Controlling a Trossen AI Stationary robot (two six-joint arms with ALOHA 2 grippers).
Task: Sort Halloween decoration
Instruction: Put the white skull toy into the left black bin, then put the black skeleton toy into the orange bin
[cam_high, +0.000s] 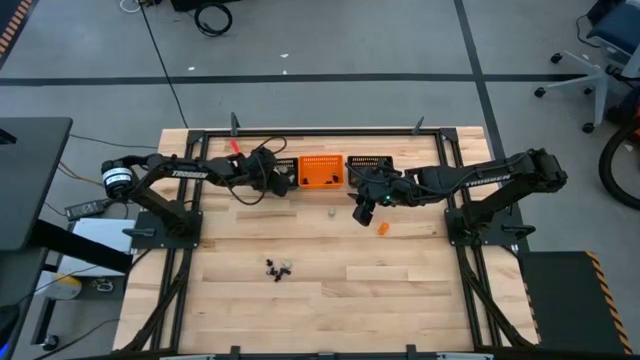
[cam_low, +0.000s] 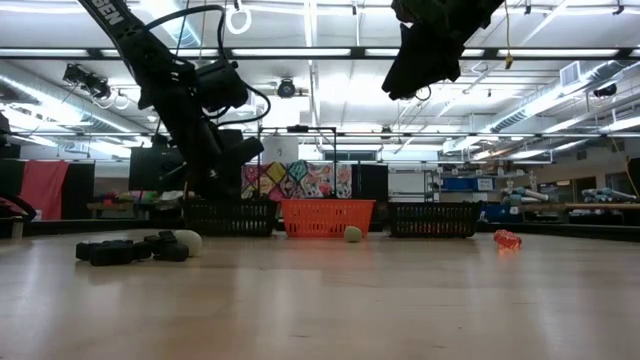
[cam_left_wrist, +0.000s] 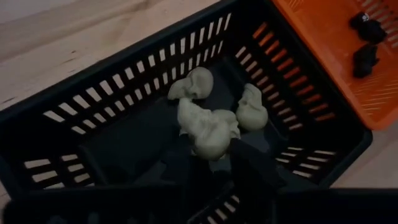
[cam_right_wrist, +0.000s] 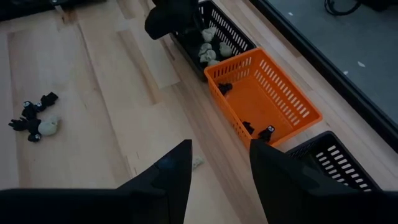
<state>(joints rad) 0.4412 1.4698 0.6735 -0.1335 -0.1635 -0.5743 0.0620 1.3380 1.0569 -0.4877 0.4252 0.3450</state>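
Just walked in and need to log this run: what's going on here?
The robot is sorting small Halloween trinkets into baskets. The left hand is over the black basket, with a pale skull at its fingertips and at least three more inside. The right hand hovers open over the table. Black trinkets lie in the orange basket; a black pile and an orange piece remain out.

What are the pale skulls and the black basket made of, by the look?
Pale skulls: likely moulded plastic or rubber, matte, with soft rounded contours and no glare. Black basket: rigid moulded plastic, going by the even slotted walls and slight sheen. Neither can be confirmed from looks alone.
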